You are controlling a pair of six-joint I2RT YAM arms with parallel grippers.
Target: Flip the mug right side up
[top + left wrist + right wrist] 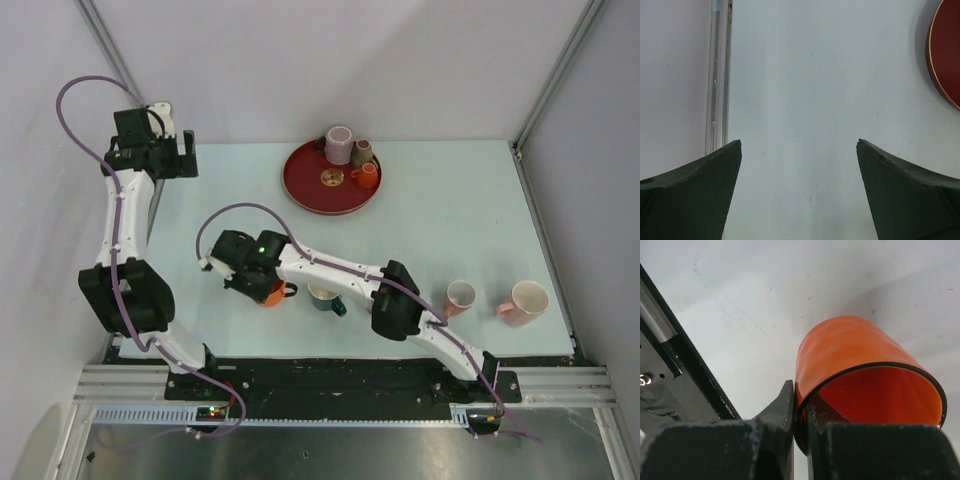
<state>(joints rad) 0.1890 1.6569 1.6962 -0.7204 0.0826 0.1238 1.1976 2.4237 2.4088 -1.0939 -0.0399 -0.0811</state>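
Observation:
The orange mug (274, 293) with a black rim is at the table's near left, mostly hidden under my right gripper (262, 286). In the right wrist view the mug (850, 345) is tilted, its open mouth towards the camera. My right gripper (801, 402) is shut on the mug's rim wall, one finger outside and one inside. My left gripper (186, 156) hangs at the far left corner, away from the mug. In its own view the left gripper (799, 146) is open, with only bare table between its fingers.
A teal mug (325, 297) stands just right of the held mug. Two pink mugs (460, 296) (527, 300) sit at the near right. A red tray (305, 190) at the back holds three small mugs; the tray's edge (942, 60) shows in the left wrist view.

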